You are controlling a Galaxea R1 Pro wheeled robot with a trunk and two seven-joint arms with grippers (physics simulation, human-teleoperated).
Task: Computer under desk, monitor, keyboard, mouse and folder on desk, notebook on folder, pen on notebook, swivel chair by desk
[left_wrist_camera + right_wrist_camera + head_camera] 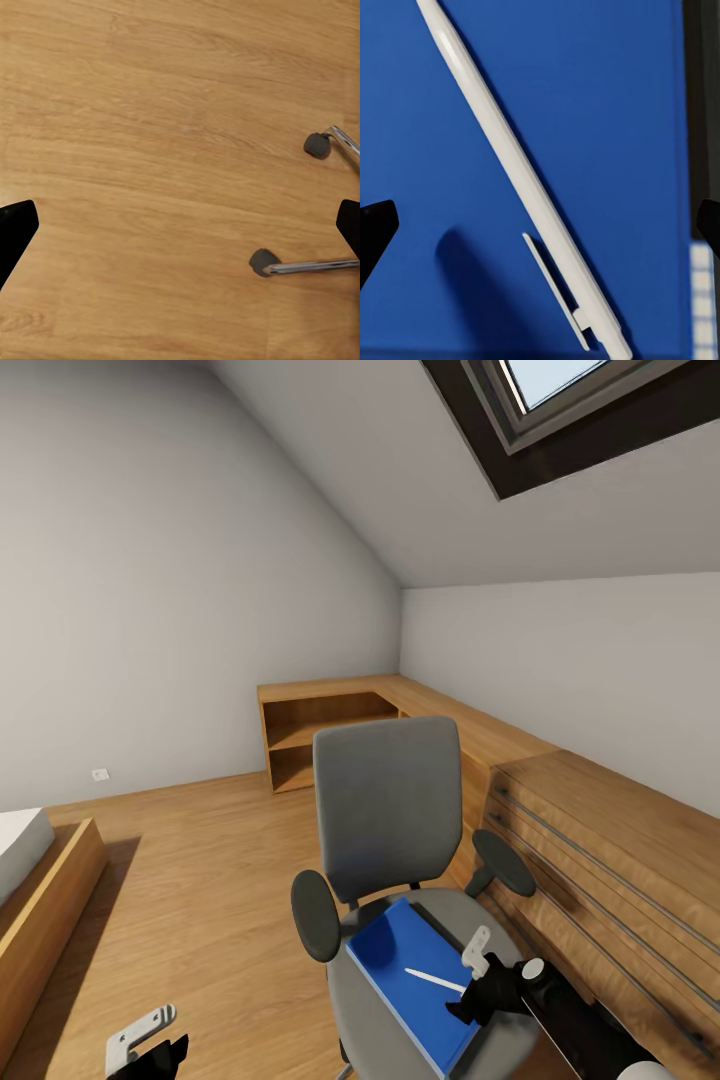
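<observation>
Two grippers showed from the head view: the right gripper (478, 972) hung just above the pen (435, 981), which lay on the folder (410, 985) on the swivel chair (388, 810), likely lined up for a pick. The left gripper (148, 1040) idled low, clear of the chair.

From the left wrist, fingers spread wide over bare floor (150, 150) near chair castors (262, 262).

From the right wrist, fingers stood apart either side of the pen (521, 176), empty.

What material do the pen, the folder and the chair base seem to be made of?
Pen: probably glossy white plastic, with a highlight along its barrel. Folder: smooth matte blue card or plastic; uniform, no texture. Swivel chair base: likely chromed metal, shiny tubes.
</observation>
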